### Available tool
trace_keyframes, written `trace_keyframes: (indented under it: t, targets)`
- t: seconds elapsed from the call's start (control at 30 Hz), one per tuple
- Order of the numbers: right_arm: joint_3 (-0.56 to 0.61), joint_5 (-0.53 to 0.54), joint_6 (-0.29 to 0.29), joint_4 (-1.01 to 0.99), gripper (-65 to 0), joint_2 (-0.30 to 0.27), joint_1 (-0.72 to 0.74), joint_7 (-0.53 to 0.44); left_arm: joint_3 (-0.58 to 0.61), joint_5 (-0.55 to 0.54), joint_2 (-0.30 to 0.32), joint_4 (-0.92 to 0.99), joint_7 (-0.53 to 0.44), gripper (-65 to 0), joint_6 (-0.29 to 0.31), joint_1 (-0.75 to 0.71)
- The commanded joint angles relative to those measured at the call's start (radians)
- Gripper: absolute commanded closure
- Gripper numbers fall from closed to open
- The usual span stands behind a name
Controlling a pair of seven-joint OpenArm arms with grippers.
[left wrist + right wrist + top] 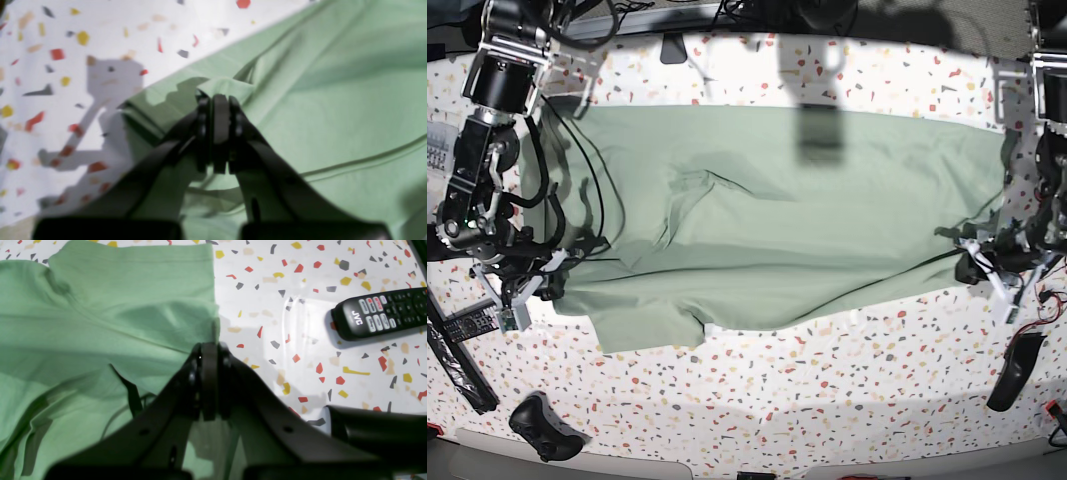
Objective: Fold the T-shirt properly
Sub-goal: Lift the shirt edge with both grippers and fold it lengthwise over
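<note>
The T-shirt (767, 220) is lying spread across the middle of the speckled table (827, 400) in the base view, stretching from the left side to the right side of the frame, with loose wrinkles running through its centre and its lower edge sagging toward the bottom left. At the right edge of that view, the left gripper (967, 265) is sitting at the shirt's lower right corner; in the left wrist view the left gripper (218, 100) is pressing its jaws together on a small bunched fold of green cloth in the middle of the frame, with the rest of the T-shirt (333, 100) filling the right half and bare table showing at upper left. At the left edge of the base view, the right gripper (552, 262) is meeting the shirt's left edge; in the right wrist view the right gripper (210, 350) is clamping shut on the cloth's edge at frame centre, the T-shirt (100, 323) is filling the left half, and a black remote control (380, 313) is lying on the table at upper right, well apart from the cloth. A black object is resting at the base view's bottom left.
</note>
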State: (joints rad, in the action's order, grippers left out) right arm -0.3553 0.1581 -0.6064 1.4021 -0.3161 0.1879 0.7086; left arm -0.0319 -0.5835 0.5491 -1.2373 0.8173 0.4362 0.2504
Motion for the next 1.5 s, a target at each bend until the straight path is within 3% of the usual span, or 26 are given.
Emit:
trace_keyframes:
  t: [0.0, 0.27, 0.47, 0.8, 1.03, 1.07, 1.17, 1.23, 1.37, 1.47]
  targets:
    - [-0.005, 0.011, -0.008, 0.023, 0.0, -0.016, 0.025, -0.014, -0.028, -0.012, 0.022, -0.021, -0.011, 0.0, -0.004, 0.027]
    - [-0.005, 0.011, -0.008, 0.028, 0.0, -0.016, 0.01, -0.01, -0.153, -0.125, 0.022, -0.022, 0.069, 0.0, 0.023, 0.019]
    - [-0.006, 0.01, -0.008, 0.108, 0.0, -0.016, -0.069, -0.03, -0.165, -0.18, 0.022, -0.057, 0.073, 0.0, 0.05, -0.053]
    - [-0.006, 0.006, -0.008, 0.171, 0.0, -0.015, -0.125, 0.063, -0.166, -0.169, 0.018, -0.309, 0.135, 0.0, 0.05, -0.175]
    - [-0.007, 0.01, -0.008, 0.171, 0.0, -0.013, -0.13, 0.137, -0.166, -0.139, 0.011, -0.33, 0.098, 0.0, 0.046, -0.276]
    - [-0.007, 0.012, -0.008, 0.171, -1.1, -0.013, -0.13, 0.145, -0.166, -0.14, 0.011, -0.33, 0.092, 0.0, 0.046, -0.282]
    - [-0.007, 0.038, -0.008, 0.171, -26.3, -0.013, -0.13, 0.148, -0.166, -0.14, 0.008, -0.33, 0.09, 0.0, 0.045, -0.283]
    - [-0.007, 0.041, -0.008, 0.171, -37.0, -0.013, -0.128, 0.148, -0.166, -0.139, 0.008, -0.33, 0.087, 0.0, 0.046, -0.281]
    - [-0.007, 0.042, -0.007, 0.171, -39.8, -0.014, -0.114, 0.143, -0.166, -0.14, 0.008, -0.33, 0.087, 0.0, 0.046, -0.281]
    - [-0.007, 0.063, -0.003, 0.17, -39.8, -0.013, -0.072, 0.058, -0.166, -0.14, 0.008, -0.33, 0.086, 0.0, 0.045, -0.281]
